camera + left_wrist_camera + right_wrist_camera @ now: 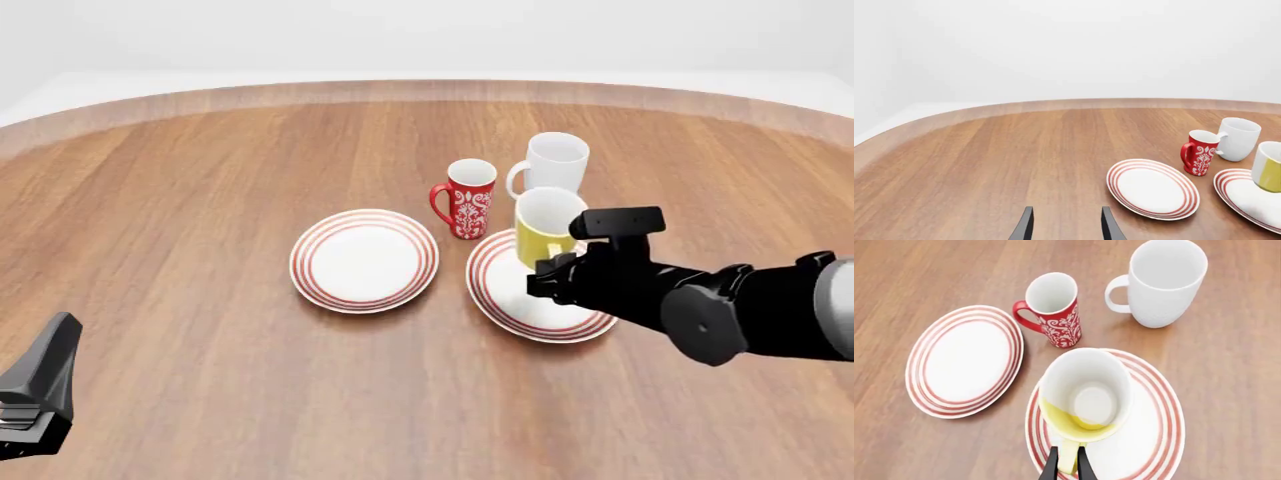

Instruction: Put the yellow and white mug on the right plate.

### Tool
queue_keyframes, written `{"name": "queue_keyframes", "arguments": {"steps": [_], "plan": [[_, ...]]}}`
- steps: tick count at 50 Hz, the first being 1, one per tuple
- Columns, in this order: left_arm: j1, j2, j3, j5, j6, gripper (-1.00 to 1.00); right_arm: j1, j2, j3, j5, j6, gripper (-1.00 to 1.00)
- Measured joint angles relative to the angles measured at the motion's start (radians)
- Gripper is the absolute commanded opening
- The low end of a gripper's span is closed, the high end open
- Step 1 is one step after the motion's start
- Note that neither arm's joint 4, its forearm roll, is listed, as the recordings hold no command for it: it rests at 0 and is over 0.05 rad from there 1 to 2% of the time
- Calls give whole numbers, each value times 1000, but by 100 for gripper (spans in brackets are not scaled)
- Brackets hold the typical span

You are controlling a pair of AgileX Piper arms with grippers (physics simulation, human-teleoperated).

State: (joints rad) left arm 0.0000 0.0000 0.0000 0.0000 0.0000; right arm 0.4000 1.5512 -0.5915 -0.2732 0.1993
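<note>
R gripper [1067, 462] jaws pinch yellow and white mug [1084, 395] handle | mug over right plate [1154, 440] | L gripper [1066, 225] jaws apart, clear

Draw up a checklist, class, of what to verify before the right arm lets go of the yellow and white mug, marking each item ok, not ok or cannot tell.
1. Yellow and white mug is over the right plate: ok.
2. Mug upright, opening facing up: ok.
3. Mug base resting on the plate: cannot tell; the left wrist view suggests it hangs just above.
4. Right gripper fingers closed on the handle: ok.
5. Red patterned mug and white mug stand apart from the plate: ok.
6. Left gripper open, well away from the plates: ok.
</note>
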Motion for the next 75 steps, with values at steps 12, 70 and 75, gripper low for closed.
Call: {"name": "queue_keyframes", "arguments": {"steps": [12, 70, 75], "plan": [[0, 0, 0, 0, 0, 100, -2, 23, 4, -25, 2, -100], [0, 0, 0, 0, 0, 100, 9, -80, 92, -27, 41, 100], [0, 0, 0, 0, 0, 100, 9, -151, 112, 13, 42, 100]]}}
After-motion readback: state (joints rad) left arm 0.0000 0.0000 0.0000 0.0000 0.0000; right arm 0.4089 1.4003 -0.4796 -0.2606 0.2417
